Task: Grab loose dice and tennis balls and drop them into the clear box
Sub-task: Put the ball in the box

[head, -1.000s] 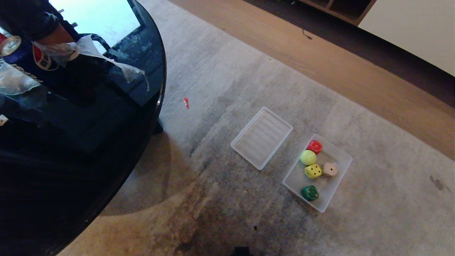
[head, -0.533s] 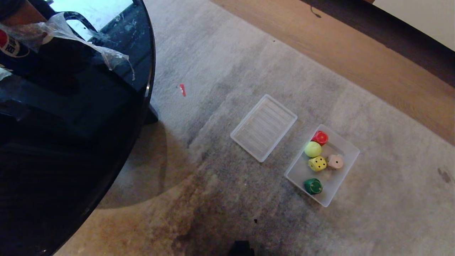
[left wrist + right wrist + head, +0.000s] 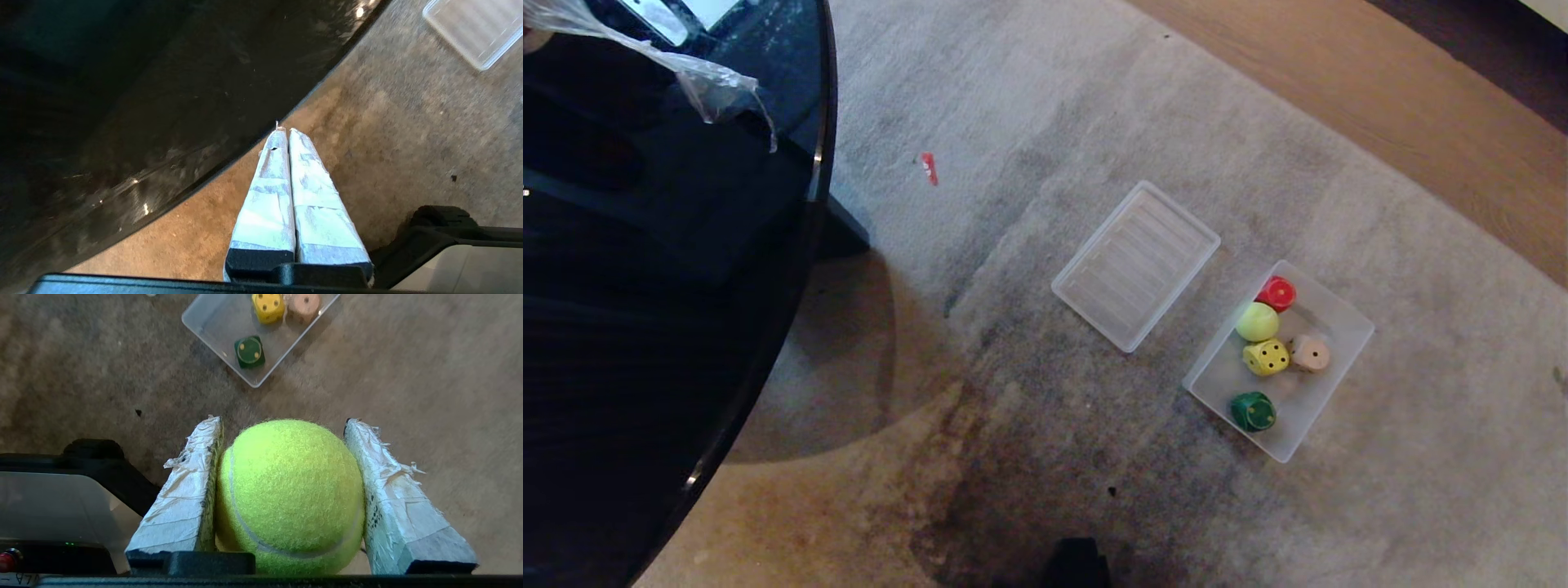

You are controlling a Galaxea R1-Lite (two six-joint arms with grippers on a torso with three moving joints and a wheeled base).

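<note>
Camera dipped; right jaws clamped on a tennis ball.
Against the earlier frame the whole view slid, nothing itself moving. The right gripper (image 3: 282, 424) held a tennis ball (image 3: 290, 494) between its jaws, clear box (image 3: 212, 332) on the carpet beyond, upper centre; left gripper (image 3: 286, 132) pressed closed, empty.

- The right gripper (image 3: 284, 428) clamps a fuzzy yellow-green tennis ball (image 3: 290, 496) between its two tape-wrapped fingers (image 3: 184, 498), one pressed to each side.
- Beyond the fingertips, the clear box (image 3: 212, 324) sits on grey carpet (image 3: 429, 375), partly cut off by the frame edge.
- Inside it lie a dark green die (image 3: 249, 352), a yellow die (image 3: 268, 306) and a beige die (image 3: 304, 305), the last two side by side.
</note>
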